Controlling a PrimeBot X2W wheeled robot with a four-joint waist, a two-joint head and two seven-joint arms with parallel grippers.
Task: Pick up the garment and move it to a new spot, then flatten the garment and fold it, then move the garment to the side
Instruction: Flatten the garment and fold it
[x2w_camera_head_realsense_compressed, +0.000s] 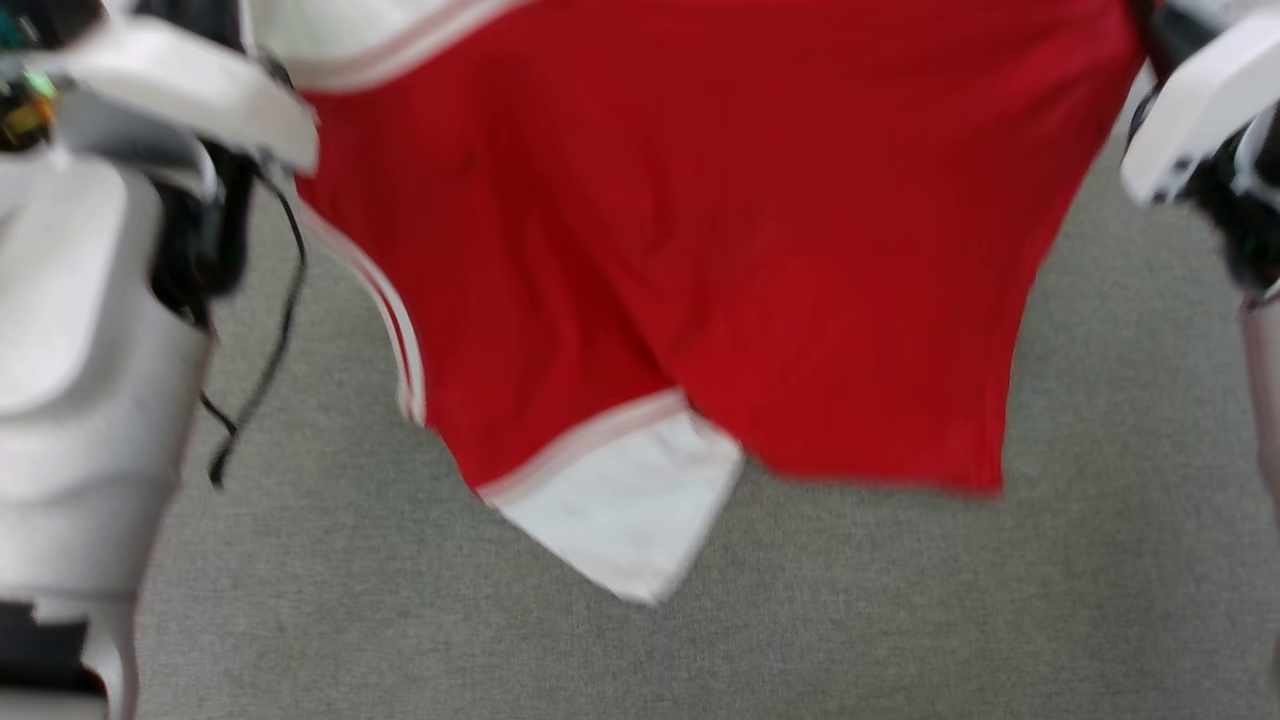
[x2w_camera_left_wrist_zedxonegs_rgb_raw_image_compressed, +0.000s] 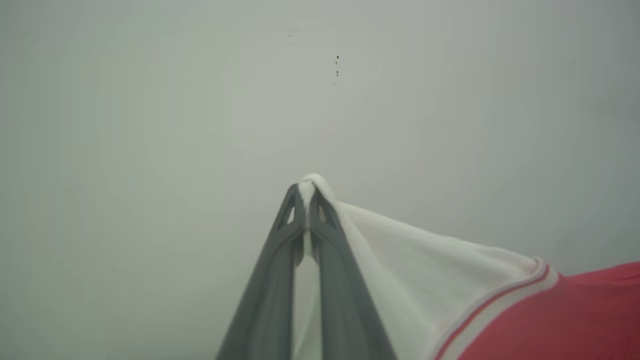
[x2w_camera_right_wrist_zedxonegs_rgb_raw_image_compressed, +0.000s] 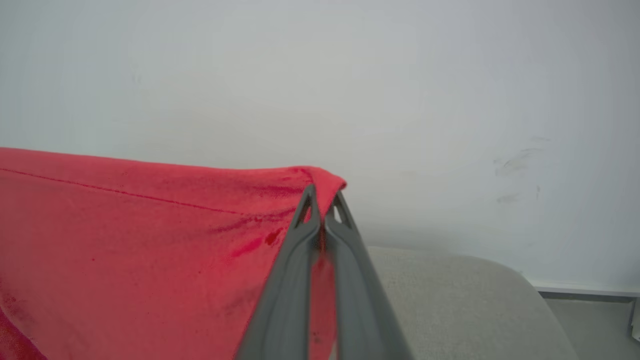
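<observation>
1. Grey surface (x2w_camera_head_realsense_compressed: 400, 600) spreads underneath.
2. Red jersey (x2w_camera_head_realsense_compressed: 700, 250) hangs above it from 12 o'clock, white sleeve (x2w_camera_head_realsense_compressed: 625, 520) dangling toward 6.
3. Left tool (x2w_camera_left_wrist_zedxonegs_rgb_raw_image_compressed: 306, 192) pinched tight on the jersey's white tip.
4. Right tool (x2w_camera_right_wrist_zedxonegs_rgb_raw_image_compressed: 324, 197) clamped on a red corner.

Light was soft and even, with hardly any shadow. The head view was blurred, the garment (x2w_camera_head_realsense_compressed: 700, 250) smeared along its hem; wrist views looked sharper.
</observation>
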